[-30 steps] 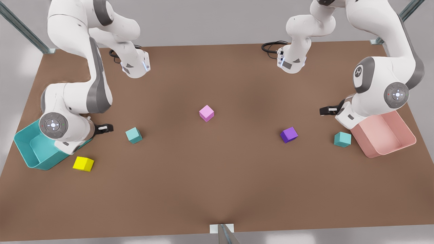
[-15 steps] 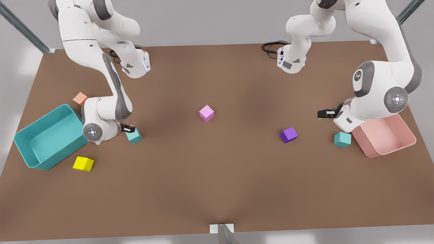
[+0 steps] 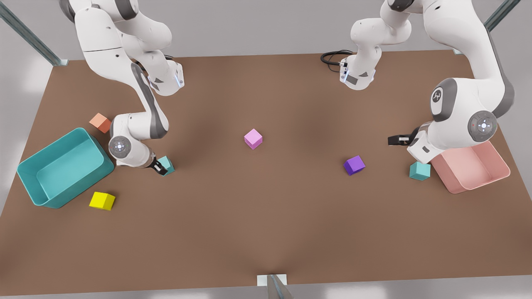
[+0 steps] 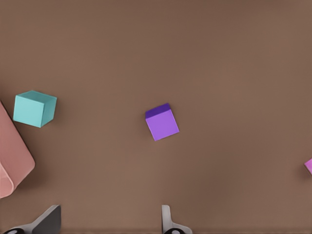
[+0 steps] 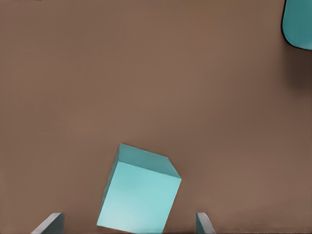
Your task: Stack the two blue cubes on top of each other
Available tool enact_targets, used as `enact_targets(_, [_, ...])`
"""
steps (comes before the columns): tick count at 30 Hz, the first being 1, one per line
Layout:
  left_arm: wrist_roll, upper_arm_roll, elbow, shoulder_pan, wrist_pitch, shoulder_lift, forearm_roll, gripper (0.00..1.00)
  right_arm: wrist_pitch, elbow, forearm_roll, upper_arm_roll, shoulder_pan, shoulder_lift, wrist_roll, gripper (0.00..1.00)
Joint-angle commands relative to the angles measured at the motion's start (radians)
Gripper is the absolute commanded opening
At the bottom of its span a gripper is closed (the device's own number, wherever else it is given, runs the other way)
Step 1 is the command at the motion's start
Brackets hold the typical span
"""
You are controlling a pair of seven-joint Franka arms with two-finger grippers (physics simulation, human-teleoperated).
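Observation:
Two blue cubes lie far apart on the brown table. One blue cube (image 3: 168,162) is on the front view's left, and my right gripper (image 3: 160,168) is down over it, open. The right wrist view has that cube (image 5: 139,195) between the right gripper's (image 5: 127,226) fingers, with a gap on each side. The other blue cube (image 3: 419,171) rests beside the pink bin on the front view's right. My left gripper (image 3: 392,140) hovers above and behind it, open and holding nothing. In the left wrist view this cube (image 4: 34,108) sits off to one side of the left gripper (image 4: 108,224).
A teal bin (image 3: 25,170), a yellow cube (image 3: 102,200) and an orange cube (image 3: 99,122) flank the right arm. A pink bin (image 3: 503,170) stands under the left arm. A purple cube (image 3: 354,165) and a pink cube (image 3: 253,138) lie mid-table.
My right arm swung from above the teal bin over to the blue cube and lowered its gripper around it, uncovering the orange cube. My left arm shifted slightly toward the front view's left.

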Motion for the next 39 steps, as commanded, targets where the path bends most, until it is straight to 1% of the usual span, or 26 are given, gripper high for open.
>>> enact_targets(1, [0.006, 0.000, -0.002, -0.001, -0.003, -0.002, 0.001, 1.00, -0.032, 0.002, 0.001, 0.000, 0.000, 0.003, 0.683, 1.00])
enact_targets(13, [0.006, -0.005, -0.021, 0.000, 0.009, -0.003, 0.002, 1.00, 0.023, 0.019, -0.001, 0.002, -0.008, 0.101, 0.650, 1.00])
enact_targets(16, [0.001, -0.028, -0.021, -0.007, -0.028, -0.040, 0.033, 1.00, 0.031, 0.019, 0.001, 0.002, -0.009, 0.120, 0.590, 1.00])
enact_targets(17, [-0.001, -0.052, -0.021, -0.001, -0.029, -0.046, 0.033, 1.00, 0.034, 0.019, 0.005, 0.002, -0.009, 0.123, 0.584, 1.00])
enact_targets(23, [-0.025, -0.103, -0.020, -0.006, -0.031, -0.046, 0.047, 1.00, 0.048, 0.019, 0.005, 0.008, -0.008, 0.162, 0.556, 1.00])
enact_targets(24, [-0.024, -0.135, -0.021, -0.004, -0.019, -0.043, 0.053, 1.00, 0.049, 0.020, 0.019, 0.014, -0.008, 0.166, 0.556, 1.00])
enact_targets(25, [-0.024, -0.135, -0.021, 0.000, -0.022, -0.043, 0.054, 1.00, 0.048, 0.022, 0.070, 0.016, -0.003, 0.176, 0.518, 1.00])
enact_targets(28, [-0.025, -0.132, -0.020, 0.020, 0.014, -0.023, 0.085, 1.00, 0.048, 0.029, 0.079, 0.020, -0.003, 0.193, 0.499, 1.00])
enact_targets(30, [-0.022, -0.123, -0.018, 0.023, 0.098, 0.012, 0.114, 1.00, 0.048, 0.029, 0.079, 0.020, -0.005, 0.195, 0.498, 1.00])
enact_targets(31, [-0.007, -0.051, -0.038, -0.030, 0.149, 0.000, 0.123, 1.00, 0.048, 0.029, 0.079, 0.020, -0.005, 0.195, 0.493, 1.00])
enact_targets(32, [0.013, -0.016, -0.046, -0.069, 0.155, -0.008, 0.123, 1.00, 0.048, 0.033, 0.079, 0.020, -0.006, 0.195, 0.484, 1.00])
enact_targets(35, [0.015, -0.006, -0.081, -0.066, 0.164, -0.022, 0.123, 1.00, 0.046, 0.036, 0.079, 0.020, -0.009, 0.195, 0.473, 1.00])
enact_targets(36, [0.015, -0.006, -0.083, -0.066, 0.164, -0.022, 0.123, 1.00, 0.046, 0.039, 0.079, 0.020, -0.009, 0.195, 0.472, 0.97])
enact_targets(38, [0.013, -0.002, -0.083, -0.066, 0.164, -0.020, 0.123, 1.00, 0.045, 0.043, 0.079, 0.020, -0.009, 0.196, 0.470, 0.84])
enact_targets(39, [0.013, -0.002, -0.083, -0.066, 0.164, -0.020, 0.123, 1.00, 0.040, 0.048, 0.079, 0.020, -0.011, 0.196, 0.469, 0.82])
